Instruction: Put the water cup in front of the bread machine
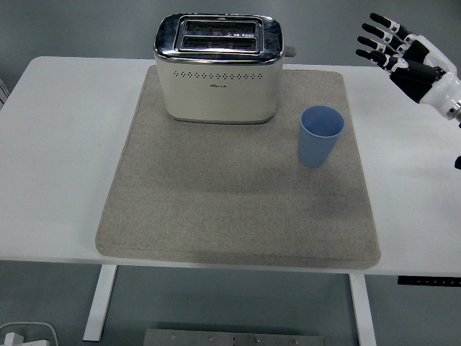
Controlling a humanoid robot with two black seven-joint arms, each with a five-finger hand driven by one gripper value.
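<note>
Your right hand (409, 58) sits high at the far right corner, above the white table (57, 158), fingers (376, 30) spread wide and pointing left, holding nothing. It is well apart from everything on the mat. The wrist runs off the picture's right edge.

Moving inward from there, you reach the blue water cup (320, 135). It stands upright with its mouth open, on the right part of the beige mat (216, 209), close to the mat's right edge. It is to the right of the bread machine (219, 67) and a little nearer to you than its front face, not touching it.

The bread machine is a cream toaster with a chrome top and two slots, standing at the mat's far edge. A row of small holes runs across its front, and under them is a small dark mark that looks like a logo; you cannot read it at this size.

In front of the toaster the mat lies bare all the way to its near edge. The table shows bare strips left and right of the mat.
</note>
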